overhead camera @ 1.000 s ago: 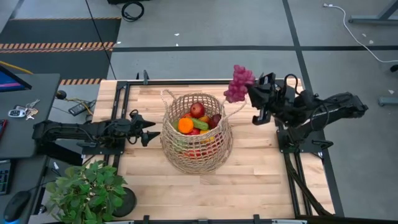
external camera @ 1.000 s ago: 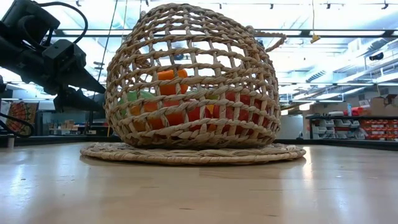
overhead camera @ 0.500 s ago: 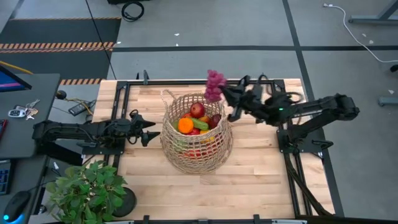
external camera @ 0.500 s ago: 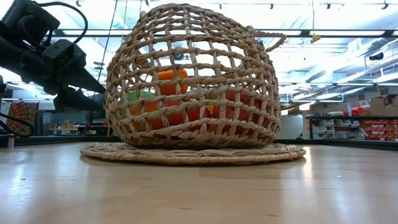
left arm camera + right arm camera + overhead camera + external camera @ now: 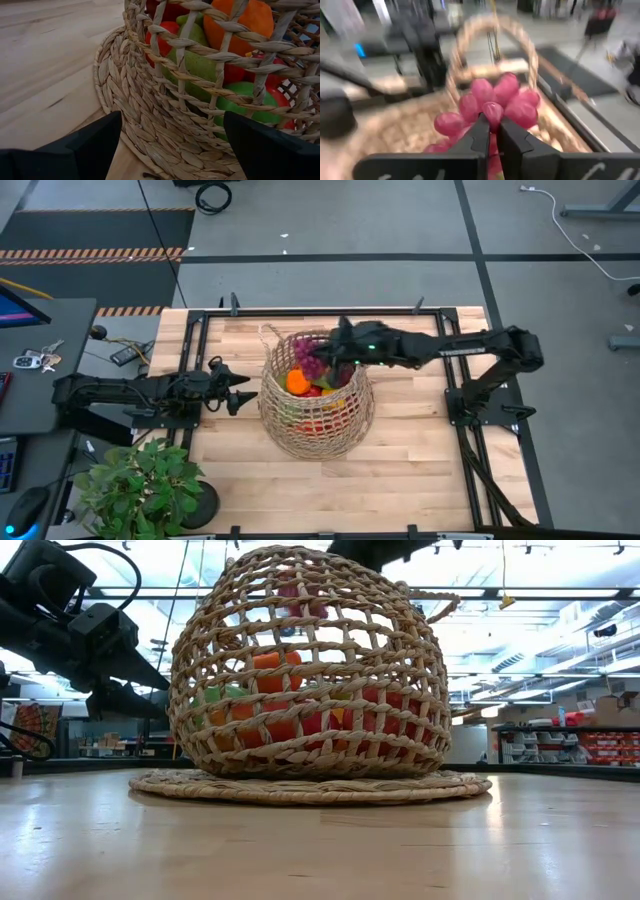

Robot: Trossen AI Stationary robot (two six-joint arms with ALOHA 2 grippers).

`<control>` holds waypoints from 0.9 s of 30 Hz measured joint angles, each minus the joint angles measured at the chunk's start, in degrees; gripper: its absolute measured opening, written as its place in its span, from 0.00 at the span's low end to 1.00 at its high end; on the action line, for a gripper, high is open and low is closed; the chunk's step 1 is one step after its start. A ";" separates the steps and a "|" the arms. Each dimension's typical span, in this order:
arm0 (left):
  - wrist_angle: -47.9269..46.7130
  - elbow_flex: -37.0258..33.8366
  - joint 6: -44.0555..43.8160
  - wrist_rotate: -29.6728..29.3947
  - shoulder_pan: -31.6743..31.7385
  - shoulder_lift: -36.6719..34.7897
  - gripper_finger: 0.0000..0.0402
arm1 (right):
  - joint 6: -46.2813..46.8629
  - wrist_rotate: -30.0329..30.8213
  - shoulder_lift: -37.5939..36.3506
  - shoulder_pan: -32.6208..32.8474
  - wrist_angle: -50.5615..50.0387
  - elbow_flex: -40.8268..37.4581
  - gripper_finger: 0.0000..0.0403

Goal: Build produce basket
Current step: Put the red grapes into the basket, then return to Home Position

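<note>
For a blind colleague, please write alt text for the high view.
The right gripper holds purple grapes over the wicker basket of produce on the wooden table. The left gripper waits open beside the basket.

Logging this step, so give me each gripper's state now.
Left gripper: open, empty, beside the large tan wicker basket.
Right gripper: shut on the purple bunch of grapes, over the basket's opening.

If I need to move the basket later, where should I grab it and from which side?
Probably by a thin loop handle at the rim of the basket, coming from above: the rounded belly looks too wide for the jaws, and the right gripper with the grapes occupies the opening.
</note>
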 joint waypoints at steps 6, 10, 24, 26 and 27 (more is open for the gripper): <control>0.00 0.00 -0.02 0.02 0.00 -0.01 0.89 | -1.31 0.07 5.89 -2.38 -11.46 5.71 0.08; 0.00 0.00 -0.02 0.02 0.00 -0.02 0.89 | -0.85 -3.89 8.20 -4.25 -15.08 6.40 0.10; 0.00 0.00 0.00 0.02 -0.02 0.00 0.89 | 1.66 -12.23 4.07 -5.92 -18.30 6.52 0.68; 0.00 0.00 -0.02 0.02 -0.01 -0.02 0.89 | 1.67 -11.06 1.47 -5.92 -19.65 6.52 0.74; 0.00 0.00 -0.01 0.02 -0.01 0.00 0.89 | 1.69 -10.89 0.01 -5.92 -20.57 6.52 0.77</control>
